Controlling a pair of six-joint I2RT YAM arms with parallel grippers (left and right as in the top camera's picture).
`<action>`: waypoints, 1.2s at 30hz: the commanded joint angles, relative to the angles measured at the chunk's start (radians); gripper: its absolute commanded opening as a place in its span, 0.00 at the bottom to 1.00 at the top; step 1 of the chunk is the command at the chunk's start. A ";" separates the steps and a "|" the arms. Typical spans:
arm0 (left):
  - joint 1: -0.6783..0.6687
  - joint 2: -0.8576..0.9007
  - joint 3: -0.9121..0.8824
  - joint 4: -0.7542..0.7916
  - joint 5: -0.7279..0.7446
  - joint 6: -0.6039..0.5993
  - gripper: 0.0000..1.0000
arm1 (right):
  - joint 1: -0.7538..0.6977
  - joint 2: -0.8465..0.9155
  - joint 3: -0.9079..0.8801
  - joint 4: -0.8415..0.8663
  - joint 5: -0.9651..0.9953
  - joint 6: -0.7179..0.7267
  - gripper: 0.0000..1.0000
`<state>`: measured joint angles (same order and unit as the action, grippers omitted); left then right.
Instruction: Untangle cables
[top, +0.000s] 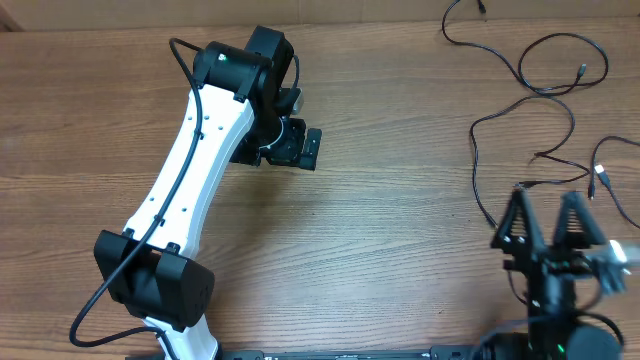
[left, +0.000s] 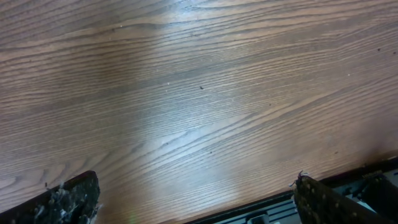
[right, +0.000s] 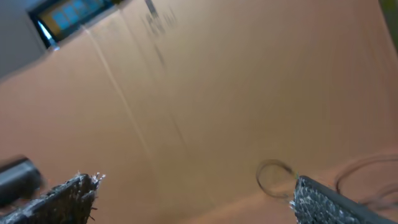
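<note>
Several thin black cables (top: 473, 150) lie in loose, crossing loops on the wooden table at the far right, with small plugs (top: 582, 70) at some ends. My right gripper (top: 545, 205) is open and empty, its fingertips high above the table, not touching the loops. The blurred right wrist view shows its fingers (right: 196, 186) wide apart and faint cable loops (right: 273, 177). My left gripper (top: 298, 148) is over bare wood at centre left, far from the cables. The left wrist view shows it open (left: 196, 190) and empty.
The wooden table (top: 380, 230) fills the overhead view. The white left arm (top: 190, 190) stretches from the front left toward the middle. A black rail (left: 273, 208) runs along the table's edge in the left wrist view.
</note>
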<state>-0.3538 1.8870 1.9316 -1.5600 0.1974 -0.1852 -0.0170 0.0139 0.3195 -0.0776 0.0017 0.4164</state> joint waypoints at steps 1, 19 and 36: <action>-0.002 -0.030 0.014 -0.002 0.009 -0.010 1.00 | 0.006 -0.009 -0.129 0.057 0.008 0.003 1.00; -0.002 -0.030 0.014 -0.002 0.009 -0.010 1.00 | 0.006 -0.008 -0.312 0.041 0.068 0.002 1.00; -0.002 -0.030 0.014 -0.002 0.009 -0.010 1.00 | 0.006 -0.007 -0.311 0.009 0.136 0.002 1.00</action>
<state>-0.3538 1.8870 1.9316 -1.5600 0.1974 -0.1848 -0.0170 0.0139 0.0185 -0.0715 0.1211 0.4183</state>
